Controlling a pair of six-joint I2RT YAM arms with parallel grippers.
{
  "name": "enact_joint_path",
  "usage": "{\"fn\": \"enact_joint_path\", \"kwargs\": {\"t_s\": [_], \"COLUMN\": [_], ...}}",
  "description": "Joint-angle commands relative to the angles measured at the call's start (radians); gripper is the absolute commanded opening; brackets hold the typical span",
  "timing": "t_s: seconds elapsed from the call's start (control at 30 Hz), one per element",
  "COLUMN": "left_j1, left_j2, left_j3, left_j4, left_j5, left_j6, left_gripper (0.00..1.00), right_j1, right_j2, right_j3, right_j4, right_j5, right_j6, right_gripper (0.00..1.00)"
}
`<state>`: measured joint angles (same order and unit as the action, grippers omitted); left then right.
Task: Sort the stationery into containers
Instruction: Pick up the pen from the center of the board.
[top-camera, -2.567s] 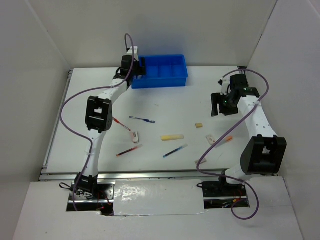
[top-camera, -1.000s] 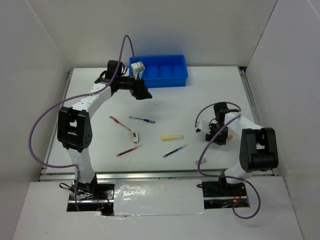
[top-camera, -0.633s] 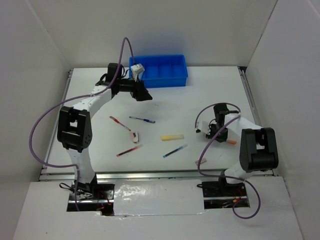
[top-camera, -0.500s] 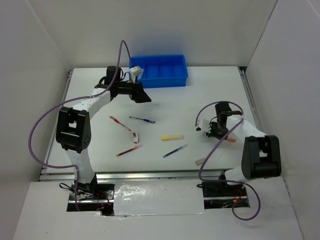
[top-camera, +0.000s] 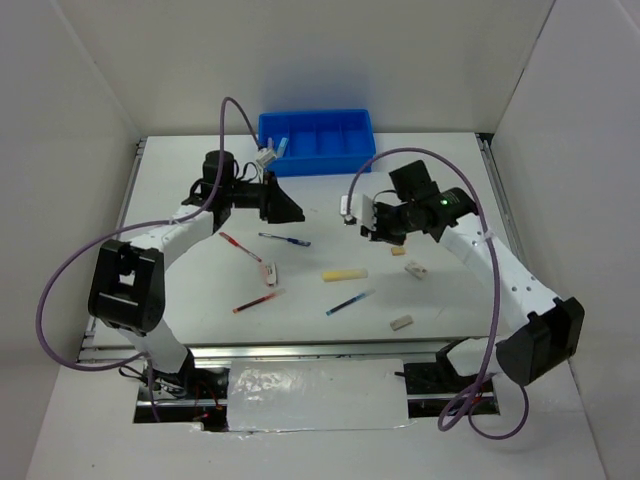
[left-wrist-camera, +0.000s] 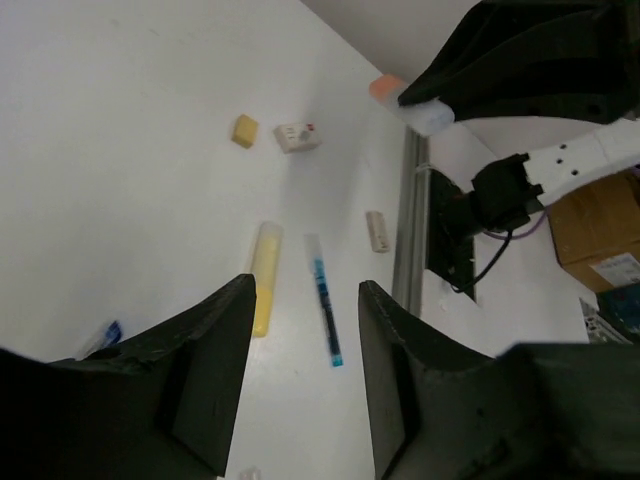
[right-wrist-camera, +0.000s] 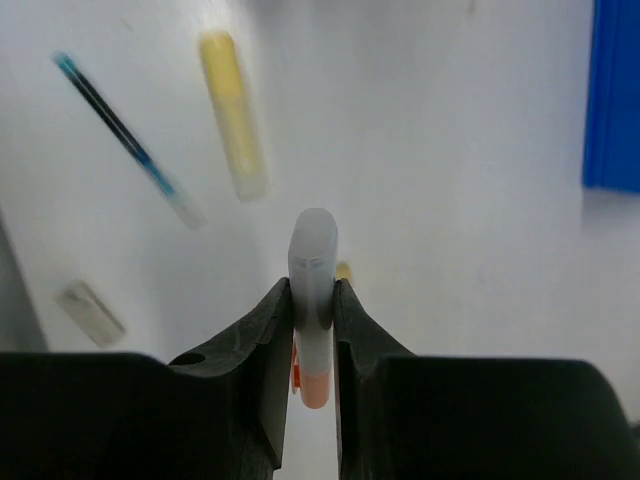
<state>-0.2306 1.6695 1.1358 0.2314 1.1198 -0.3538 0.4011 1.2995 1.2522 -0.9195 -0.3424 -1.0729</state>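
The blue tray (top-camera: 318, 140) stands at the back of the table. My right gripper (top-camera: 365, 218) hangs above the table's middle, shut on the orange-tipped marker (right-wrist-camera: 314, 300), which stands upright between the jaws. My left gripper (top-camera: 290, 210) hovers in front of the tray, open with nothing between its fingers (left-wrist-camera: 210, 370). On the table lie a pale yellow bar (top-camera: 344, 273), two blue pens (top-camera: 285, 239) (top-camera: 350, 301), two red pens (top-camera: 240, 247) (top-camera: 258, 300), a beige eraser (top-camera: 398, 251) and a white eraser (top-camera: 417, 267).
Another pale eraser (top-camera: 401, 322) lies near the front edge at the right. A small white piece (top-camera: 270, 270) sits at the end of the upper red pen. White walls close in the table on three sides.
My right gripper shut on the marker at the right of the table, lifted it and carried it left toward the middle. My left gripper drew back from the tray and its jaws narrowed somewhat.
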Motion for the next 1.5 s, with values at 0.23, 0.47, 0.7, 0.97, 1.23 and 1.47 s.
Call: {"fn": "enact_joint_path", "kwargs": {"t_s": [0.23, 0.47, 0.7, 0.97, 1.23, 1.47], "left_j1": [-0.02, 0.039, -0.123, -0.484, -0.697, -0.743], "left_j2": [-0.123, -0.351, -0.794, -0.933, -0.913, -0.895], "left_j3": [-0.028, -0.096, -0.471, -0.7, -0.786, -0.8], "left_j4": [0.056, -0.371, -0.247, 0.055, 0.213, 0.221], "left_j5": [0.081, -0.073, -0.339, -0.629, -0.667, -0.624], "left_j6": [0.089, 0.725, 1.295, 1.65, 1.826, 1.912], "left_gripper": [0.51, 0.53, 0.65, 0.7, 0.65, 0.63], "right_j1": [0.18, 0.167, 0.125, 0.128, 0.192, 0.232], "right_j2": [0.21, 0.325, 0.474, 0.5, 0.509, 0.498], "right_j3": [0.276, 0.297, 0.335, 0.331, 0.302, 0.303], "right_j4": [-0.223, -0.303, -0.484, -0.524, -0.524, -0.524], "right_j5": [-0.332, -0.502, -0.757, -0.868, -0.938, -0.971], "right_j6": [0.356, 0.52, 0.499, 0.475, 0.458, 0.444], "right_gripper": [0.0, 0.0, 0.0, 0.0, 0.0, 0.0]}}
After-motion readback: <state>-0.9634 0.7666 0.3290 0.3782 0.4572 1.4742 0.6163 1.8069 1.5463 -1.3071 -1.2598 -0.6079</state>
